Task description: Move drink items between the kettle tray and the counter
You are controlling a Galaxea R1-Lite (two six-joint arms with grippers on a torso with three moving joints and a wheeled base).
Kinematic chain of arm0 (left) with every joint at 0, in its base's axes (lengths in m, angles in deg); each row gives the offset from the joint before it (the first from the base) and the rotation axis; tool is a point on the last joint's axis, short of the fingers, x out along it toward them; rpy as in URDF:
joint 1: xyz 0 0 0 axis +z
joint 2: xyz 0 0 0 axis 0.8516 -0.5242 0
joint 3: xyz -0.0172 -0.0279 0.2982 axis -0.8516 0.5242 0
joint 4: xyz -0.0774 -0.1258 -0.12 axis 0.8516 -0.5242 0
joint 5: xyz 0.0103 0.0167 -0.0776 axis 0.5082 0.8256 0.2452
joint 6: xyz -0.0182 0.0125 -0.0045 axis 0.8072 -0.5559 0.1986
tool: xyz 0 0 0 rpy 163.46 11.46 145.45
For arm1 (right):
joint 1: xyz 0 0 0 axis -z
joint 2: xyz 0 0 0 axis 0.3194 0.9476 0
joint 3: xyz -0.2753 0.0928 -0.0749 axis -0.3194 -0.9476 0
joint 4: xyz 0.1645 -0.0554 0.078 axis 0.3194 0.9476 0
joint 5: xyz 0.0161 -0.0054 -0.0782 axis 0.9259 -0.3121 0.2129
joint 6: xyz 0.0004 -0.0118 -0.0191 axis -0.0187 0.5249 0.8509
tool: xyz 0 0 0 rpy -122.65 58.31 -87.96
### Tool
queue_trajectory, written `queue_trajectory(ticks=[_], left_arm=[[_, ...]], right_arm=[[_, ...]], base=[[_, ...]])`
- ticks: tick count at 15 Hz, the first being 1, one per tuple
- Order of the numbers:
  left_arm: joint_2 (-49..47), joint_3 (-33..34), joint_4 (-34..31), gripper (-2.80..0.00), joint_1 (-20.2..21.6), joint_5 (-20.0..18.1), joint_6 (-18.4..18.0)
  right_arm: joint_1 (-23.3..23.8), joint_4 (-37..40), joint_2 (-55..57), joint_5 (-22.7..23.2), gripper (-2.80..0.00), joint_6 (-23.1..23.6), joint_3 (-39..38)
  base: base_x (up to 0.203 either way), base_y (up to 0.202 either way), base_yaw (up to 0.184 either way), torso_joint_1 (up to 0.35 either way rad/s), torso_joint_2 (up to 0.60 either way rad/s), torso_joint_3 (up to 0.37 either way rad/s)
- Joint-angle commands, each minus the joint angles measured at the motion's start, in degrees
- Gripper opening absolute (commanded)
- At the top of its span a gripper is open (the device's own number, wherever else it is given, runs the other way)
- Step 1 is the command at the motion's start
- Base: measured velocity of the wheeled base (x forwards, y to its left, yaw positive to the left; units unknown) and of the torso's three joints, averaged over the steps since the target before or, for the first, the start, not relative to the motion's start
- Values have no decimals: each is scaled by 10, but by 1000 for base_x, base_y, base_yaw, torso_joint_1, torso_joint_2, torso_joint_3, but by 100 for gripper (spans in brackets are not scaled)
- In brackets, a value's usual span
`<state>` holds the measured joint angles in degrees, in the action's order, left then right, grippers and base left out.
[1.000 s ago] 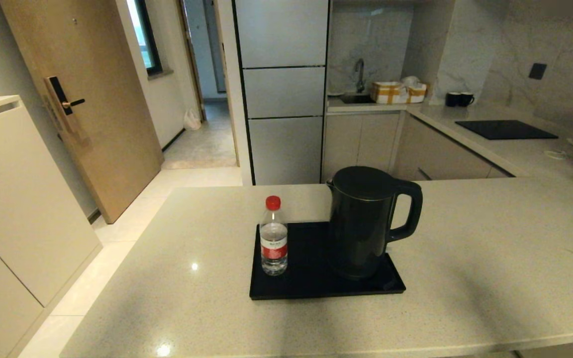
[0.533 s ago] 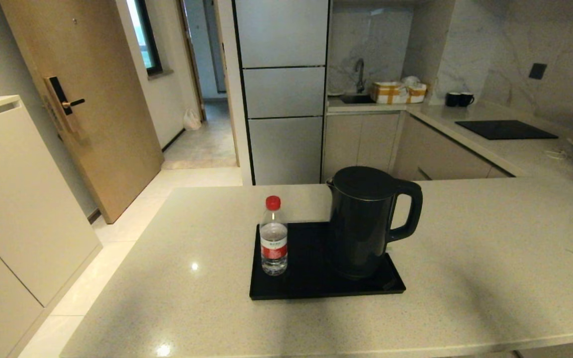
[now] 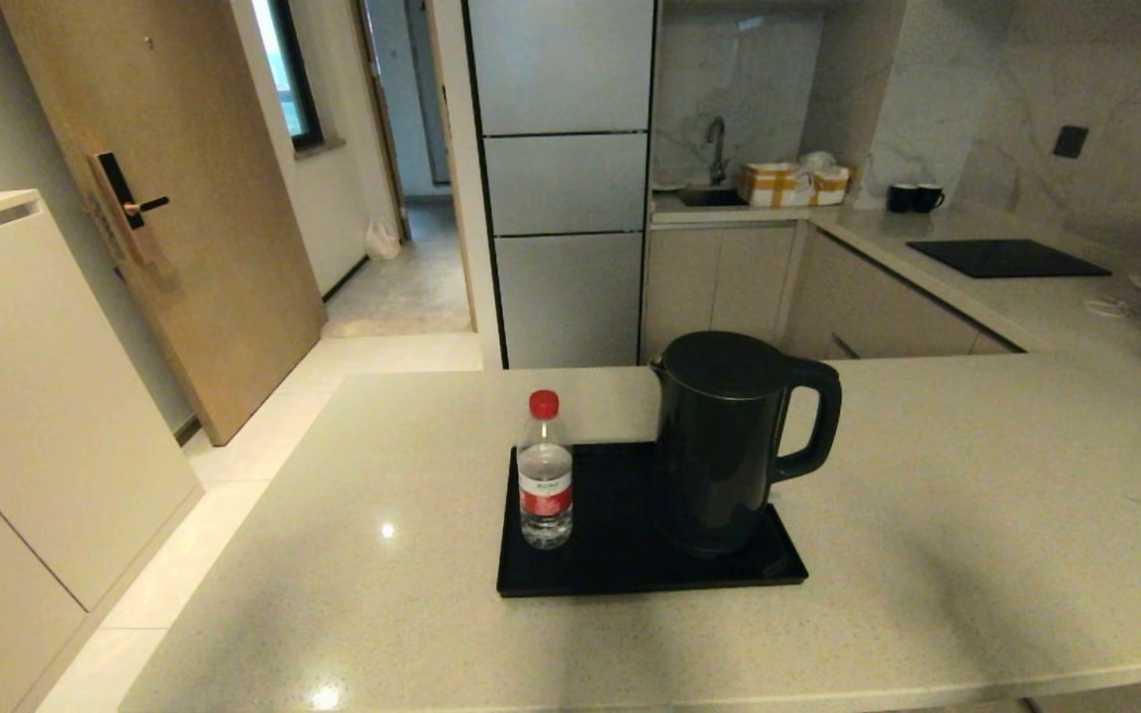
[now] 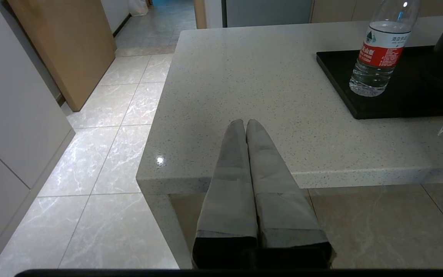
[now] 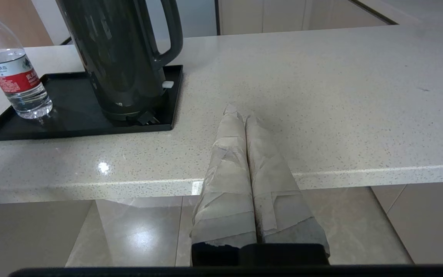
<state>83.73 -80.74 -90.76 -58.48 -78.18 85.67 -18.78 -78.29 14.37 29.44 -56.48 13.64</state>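
Kettle (image 5: pixel 117 57) and bottle (image 5: pixel 14 77) on tray (image 5: pixel 71 127) — well beyond both closed hands

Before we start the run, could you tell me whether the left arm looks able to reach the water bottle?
Probably yes: the left claw, shut, hangs at the counter edge, with bare counter between it and the water bottle.

Pale marble floor tiles (image 3: pixel 382 356) run to a wooden door (image 3: pixel 184 198) with a black lock, tall grey cabinet panels (image 3: pixel 566 178) and a marble-walled kitchen corner with a sink tap (image 3: pixel 717 139), possibly daylit from a window (image 3: pixel 288 69).
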Motion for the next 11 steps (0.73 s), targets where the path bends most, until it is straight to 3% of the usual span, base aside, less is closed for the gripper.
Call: queue_trajectory(ticks=[1,11], left_arm=[[0,0,0,-280,0,0,0],[0,0,0,-280,0,0,0]], right_arm=[[0,0,1,0,-280,0,0],[0,0,1,0,-280,0,0]], base=[[0,0,0,0,0,0],[0,0,0,0,0,0]])
